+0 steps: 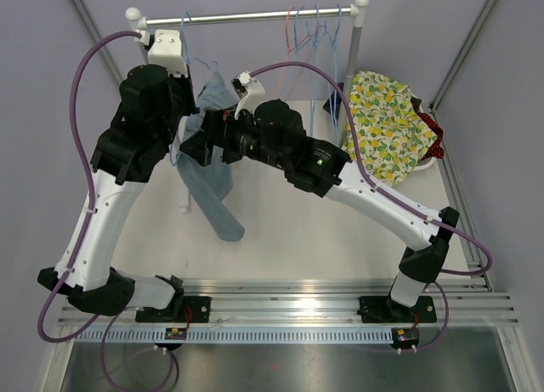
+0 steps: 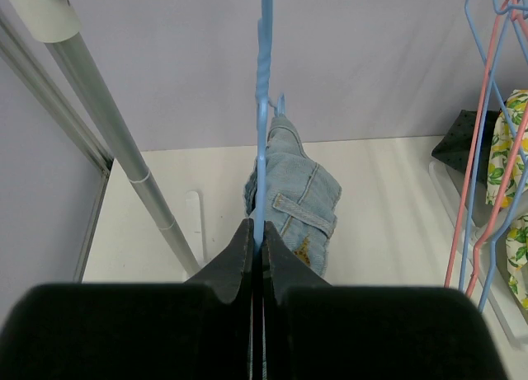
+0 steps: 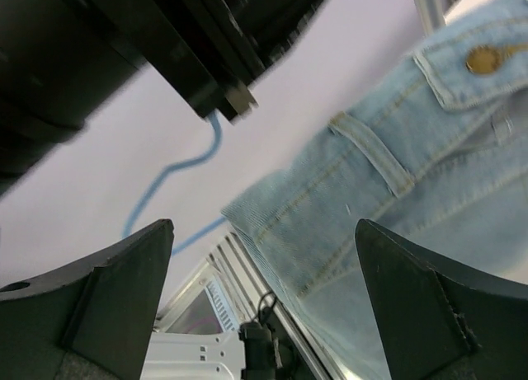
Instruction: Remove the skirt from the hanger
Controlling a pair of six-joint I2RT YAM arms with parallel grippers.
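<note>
The left hand (image 2: pixel 257 232) is pinching the hanger (image 2: pixel 264 108) while the right hand (image 3: pixel 262 232) is hovering wide open at the skirt (image 3: pixel 396 199) dangling toward the worktop's (image 1: pixel 323 230) far-left corner, risking a shallow bite slipping off denim.

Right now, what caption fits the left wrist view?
Left fingers shut on the blue hanger, denim skirt hanging beyond, rack pole left, spare hangers right.

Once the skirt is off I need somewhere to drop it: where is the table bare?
Bare table lies between the hem of the denim skirt, the right arm and the front rail. A narrower strip runs between the skirt and the left arm. Crowded: the back right, with the lemon-print cloth and spare hangers.
</note>
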